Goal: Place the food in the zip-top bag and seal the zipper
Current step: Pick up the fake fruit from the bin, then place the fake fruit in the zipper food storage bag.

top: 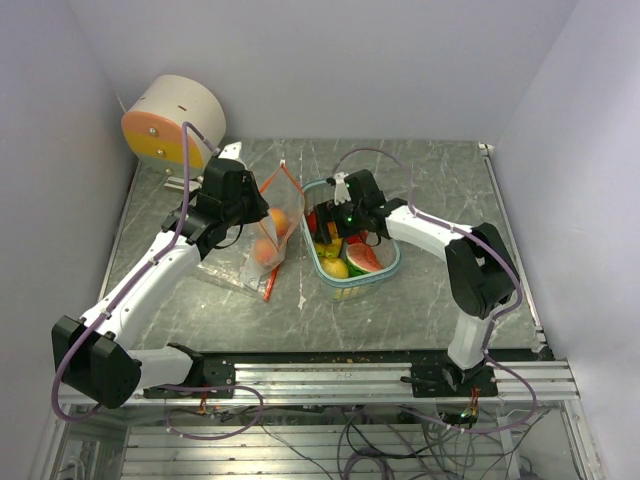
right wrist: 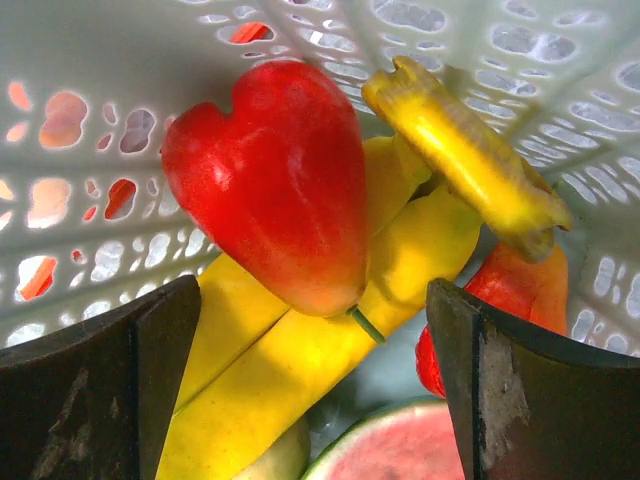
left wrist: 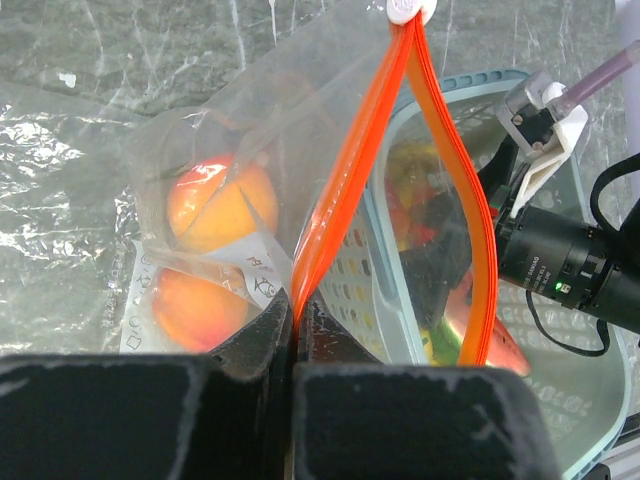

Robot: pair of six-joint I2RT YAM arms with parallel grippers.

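Gripping, left arm: left gripper (left wrist: 295,335) fingers pressed together on the orange zipper strip (left wrist: 350,170) of the zip-top bag (left wrist: 250,120); bag mouth gapes.
Bag contents: two peaches (left wrist: 220,205) inside, one above the other.
Right arm: right gripper (right wrist: 315,380) fingers wide apart inside the basket (right wrist: 300,30), flanking the food, holding nothing.
Food in basket: red piece (right wrist: 280,190) lying on the banana (right wrist: 300,370); watermelon slice (right wrist: 395,450) below; yellow piece (right wrist: 470,160) to the right.
Layout: bag just beside the basket on the table (top: 420,310).

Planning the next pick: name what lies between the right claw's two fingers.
Right wrist view: a red heart-shaped piece, with the yellow banana under it, lies between the open right claw's fingers.
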